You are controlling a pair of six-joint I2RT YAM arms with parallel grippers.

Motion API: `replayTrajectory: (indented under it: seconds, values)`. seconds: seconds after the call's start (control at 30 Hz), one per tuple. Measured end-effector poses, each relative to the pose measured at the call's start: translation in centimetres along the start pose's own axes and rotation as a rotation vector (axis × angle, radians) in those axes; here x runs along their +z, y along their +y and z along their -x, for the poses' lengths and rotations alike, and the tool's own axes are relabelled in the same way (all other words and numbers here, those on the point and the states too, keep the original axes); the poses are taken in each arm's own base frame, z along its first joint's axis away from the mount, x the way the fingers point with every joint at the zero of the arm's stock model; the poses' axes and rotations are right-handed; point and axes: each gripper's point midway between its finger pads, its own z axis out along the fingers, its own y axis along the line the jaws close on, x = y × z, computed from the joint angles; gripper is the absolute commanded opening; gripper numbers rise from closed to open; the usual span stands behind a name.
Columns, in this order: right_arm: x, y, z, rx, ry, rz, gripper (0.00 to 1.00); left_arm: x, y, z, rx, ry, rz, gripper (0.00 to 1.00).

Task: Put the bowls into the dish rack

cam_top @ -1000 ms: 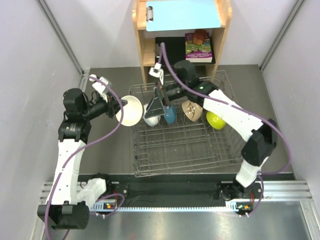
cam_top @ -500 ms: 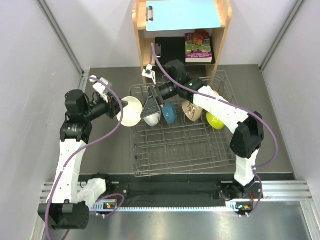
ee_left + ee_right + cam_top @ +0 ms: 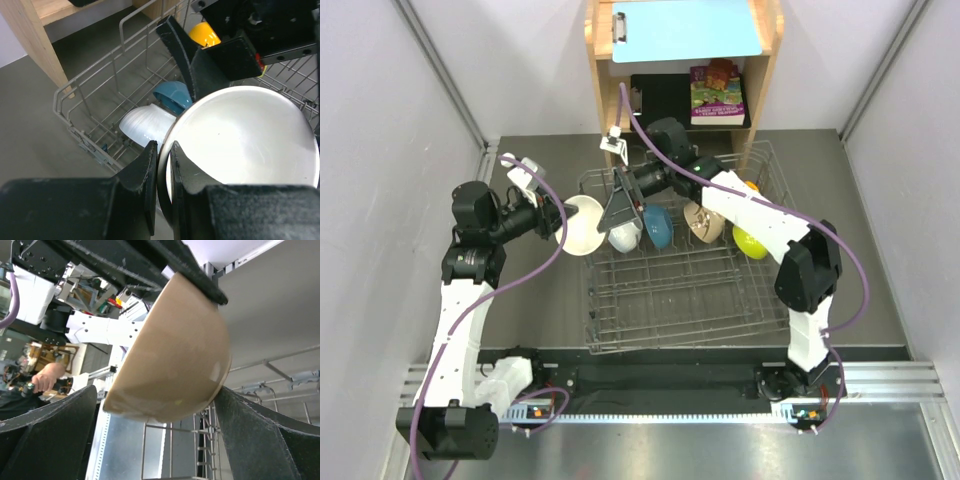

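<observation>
Beige bowl [image 3: 582,222] pinched at its rim by left gripper [image 3: 560,218], at left wall of dish rack [image 3: 680,292], right gripper [image 3: 618,210] spread wide either side of it

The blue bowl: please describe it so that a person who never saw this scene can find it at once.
Start at the silver wire dish rack in front of the wooden shelf. Along its far side a row of bowls stands on edge; the blue bowl sits there between a white bowl and a beige bowl. It is the only blue one.
</observation>
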Motion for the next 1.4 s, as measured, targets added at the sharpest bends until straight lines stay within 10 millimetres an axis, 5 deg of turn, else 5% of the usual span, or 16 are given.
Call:
replayTrajectory:
  seconds: [0.5,1.4]
  values:
    - [2.1,-0.9,0.5,0.106,0.007,0.106,0.99,0.0,0.6,-0.4,-0.003,0.008,0.034,0.0]
    - [2.9,-1.4,0.7,0.244,-0.069,0.304,0.88,-0.5,2.0,-0.9,0.133,0.015,0.158,0.0]
